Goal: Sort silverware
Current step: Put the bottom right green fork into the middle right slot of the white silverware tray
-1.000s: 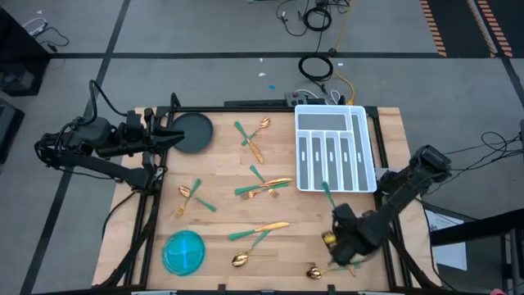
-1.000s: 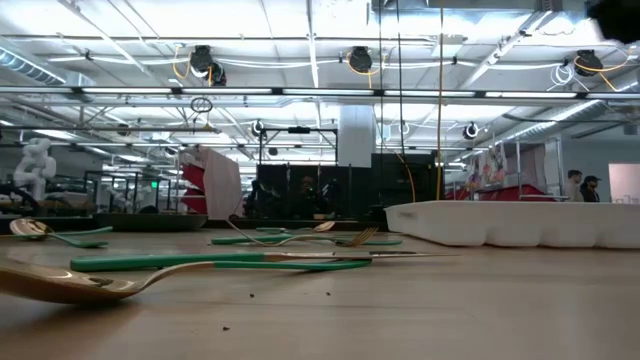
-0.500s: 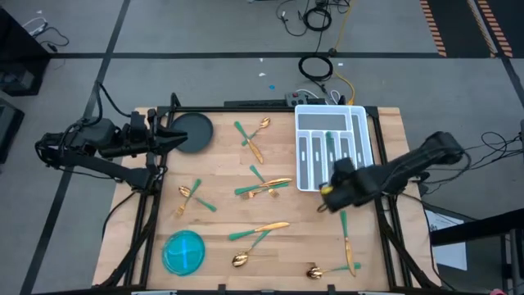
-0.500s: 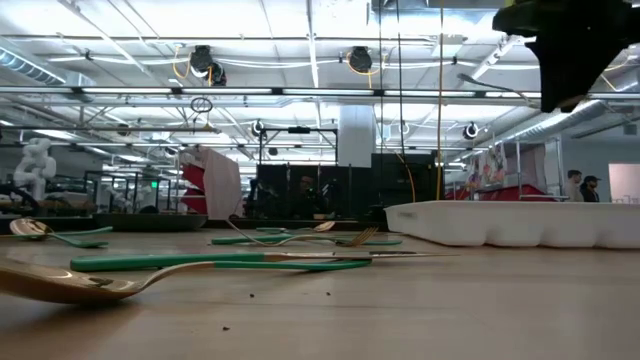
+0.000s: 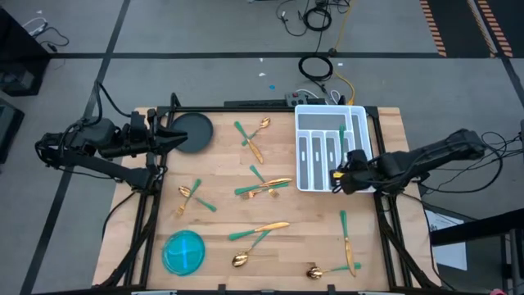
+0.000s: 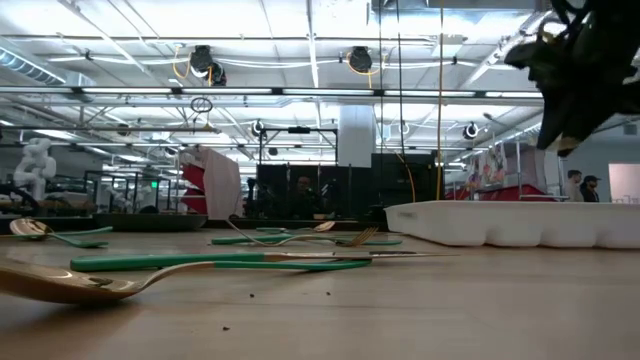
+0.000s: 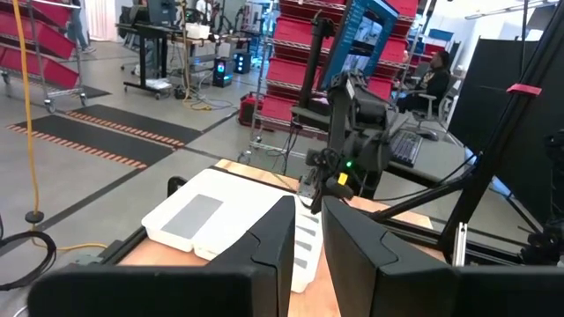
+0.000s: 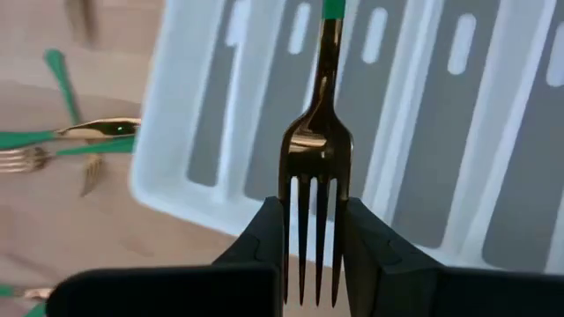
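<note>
Over the white tray [image 5: 304,182] at the table's [image 5: 221,213] far right corner, seen from above, the right gripper [image 5: 337,176] carries a fork [image 5: 341,139]; the silverware [image 5: 262,188] remains scattered on the wood. Its wrist view shows the fingers [image 8: 266,231] clamped on the fork's head. The left gripper [image 5: 182,137] waits, slightly parted, at the far left edge.

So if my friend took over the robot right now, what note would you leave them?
Right gripper: shut on a gold fork with a teal handle, held over the white compartmented tray.
Left gripper: waiting at the table's far left edge by the dark round plate.
Done: nothing plainly in the tray yet.
Left: drop this fork into a slot, then sort the other gold-and-teal silverware scattered on the wooden table. The round blue bowl stays put.
</note>
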You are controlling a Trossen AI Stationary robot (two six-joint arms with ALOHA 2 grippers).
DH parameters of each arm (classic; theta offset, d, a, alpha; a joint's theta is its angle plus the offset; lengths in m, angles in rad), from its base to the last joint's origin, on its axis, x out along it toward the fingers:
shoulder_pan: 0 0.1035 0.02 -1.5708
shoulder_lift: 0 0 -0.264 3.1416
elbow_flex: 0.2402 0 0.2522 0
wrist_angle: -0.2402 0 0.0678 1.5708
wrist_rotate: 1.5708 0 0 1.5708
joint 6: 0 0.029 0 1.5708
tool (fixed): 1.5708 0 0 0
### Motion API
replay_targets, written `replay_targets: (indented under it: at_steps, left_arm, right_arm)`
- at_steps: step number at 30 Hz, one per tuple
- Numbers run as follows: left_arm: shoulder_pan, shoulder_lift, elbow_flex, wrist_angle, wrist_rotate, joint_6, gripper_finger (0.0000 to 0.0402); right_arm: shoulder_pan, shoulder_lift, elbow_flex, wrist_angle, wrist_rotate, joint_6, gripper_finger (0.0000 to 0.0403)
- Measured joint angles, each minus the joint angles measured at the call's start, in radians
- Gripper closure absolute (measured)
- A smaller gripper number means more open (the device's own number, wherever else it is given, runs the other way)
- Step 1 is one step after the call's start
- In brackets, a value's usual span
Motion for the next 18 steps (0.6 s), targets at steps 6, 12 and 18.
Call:
replay_targets:
  at_steps: [6,12,18]
  left_arm:
    - [0.000,0.000,0.000,0.000,0.000,0.001,0.0334]
    - [0.000,0.004,0.000,0.000,0.000,0.001,0.0334]
    - [0.000,0.007,0.000,-0.003,0.000,0.002,0.0334]
  right_arm:
    - [-0.066,-0.005,-0.041,0.032,-0.059,-0.052,0.0364]
    - [-0.170,0.005,-0.041,0.118,-0.072,-0.195,0.0366]
    - [-0.260,0.057,-0.041,0.132,-0.101,-0.297,0.0366]
